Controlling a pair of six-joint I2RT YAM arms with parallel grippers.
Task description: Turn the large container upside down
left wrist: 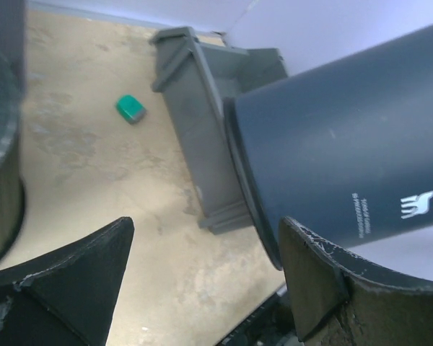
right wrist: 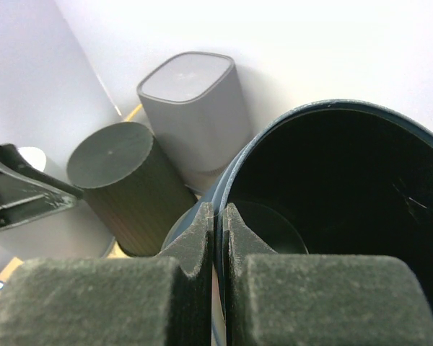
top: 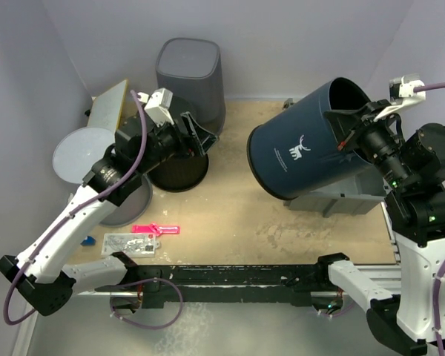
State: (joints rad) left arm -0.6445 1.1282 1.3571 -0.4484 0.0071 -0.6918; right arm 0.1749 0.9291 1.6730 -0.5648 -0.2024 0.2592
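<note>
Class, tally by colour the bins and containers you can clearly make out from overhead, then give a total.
Dark blue: 1, the tilted large container
Grey: 2, the tall bin and the low crate
Black: 1, the round bin
Total: 4
The round grey pieces at left are not counted: too hidden to class.
</note>
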